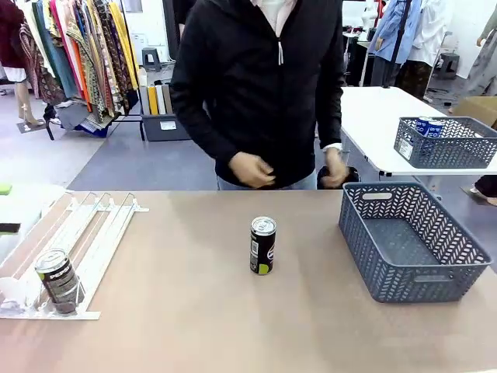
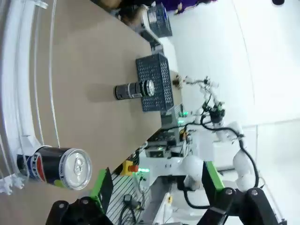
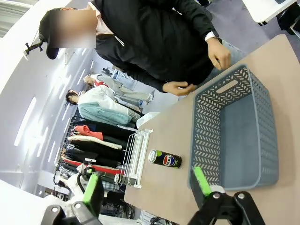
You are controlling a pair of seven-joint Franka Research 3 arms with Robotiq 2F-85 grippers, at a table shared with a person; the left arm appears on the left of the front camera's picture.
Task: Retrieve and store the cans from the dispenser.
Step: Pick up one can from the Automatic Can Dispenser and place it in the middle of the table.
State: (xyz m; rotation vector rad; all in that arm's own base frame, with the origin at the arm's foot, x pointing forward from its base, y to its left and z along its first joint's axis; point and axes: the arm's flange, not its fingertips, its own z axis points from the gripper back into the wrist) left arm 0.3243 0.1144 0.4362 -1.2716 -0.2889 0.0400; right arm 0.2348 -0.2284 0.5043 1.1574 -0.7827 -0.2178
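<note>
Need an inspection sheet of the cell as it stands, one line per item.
surface: beige table, no spills seen.
job's things: dispenser holds one can at its low end; dark can upright mid-table; grey basket empty.
clutter: nothing seen.
tools: left tool open; right tool open.
cables: black lead beyond the table edge.
surroundings: person at far side; second basket with blue cans on white table; clothes racks.

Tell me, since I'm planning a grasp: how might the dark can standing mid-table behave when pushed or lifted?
Upright and narrow, the dark can would likely tip under a high push, then roll on its round wall. Its glossy side may be slippery.
</note>
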